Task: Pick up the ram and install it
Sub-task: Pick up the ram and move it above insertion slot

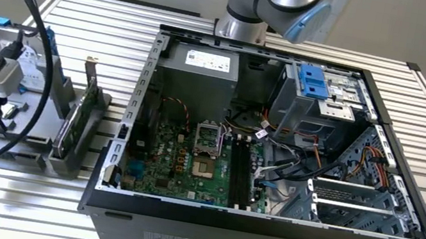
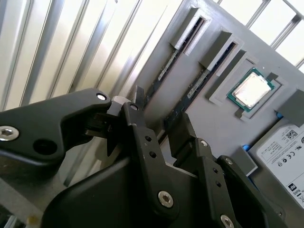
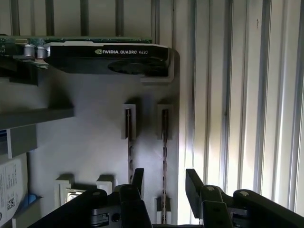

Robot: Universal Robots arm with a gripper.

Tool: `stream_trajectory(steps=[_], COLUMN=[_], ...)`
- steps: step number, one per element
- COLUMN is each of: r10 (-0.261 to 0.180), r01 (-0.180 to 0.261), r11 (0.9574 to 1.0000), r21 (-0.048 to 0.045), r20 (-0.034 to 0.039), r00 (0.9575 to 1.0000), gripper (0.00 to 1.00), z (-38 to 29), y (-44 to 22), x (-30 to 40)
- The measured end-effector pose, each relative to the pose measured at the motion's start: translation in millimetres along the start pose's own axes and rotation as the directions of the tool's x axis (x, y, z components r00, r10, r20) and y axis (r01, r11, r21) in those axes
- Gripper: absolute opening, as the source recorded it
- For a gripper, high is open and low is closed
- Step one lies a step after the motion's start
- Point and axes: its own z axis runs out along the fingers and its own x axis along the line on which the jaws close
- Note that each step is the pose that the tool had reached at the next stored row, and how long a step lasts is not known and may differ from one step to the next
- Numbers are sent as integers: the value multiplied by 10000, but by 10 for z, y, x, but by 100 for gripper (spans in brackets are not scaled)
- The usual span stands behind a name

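Hovering the black gripper (image 3: 164,175) at lower centre, fingers (image 3: 192,181) spread and empty, over the long thin dark ram stick (image 3: 165,137) standing in a grey holder (image 3: 95,142); leaving pickup and installing undone.

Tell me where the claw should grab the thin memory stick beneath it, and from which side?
Probably by its two flat faces, near mid-length, coming straight down from above. The memory stick stands on edge in a narrow slot of the grey holder, which grips just its ends, so its flat faces are free along the middle. The open gripper straddles it, one finger either side.
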Motion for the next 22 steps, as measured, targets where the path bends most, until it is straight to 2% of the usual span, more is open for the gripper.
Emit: stream_trajectory(steps=[12, 22], r10=[-3, -3], r01=[3, 3], r11=[10000, 10000], r21=[3, 13], r20=[0, 0], r00=[10000, 10000], gripper=[100, 100], z=[59, 77], y=[1, 1], x=[26, 27])
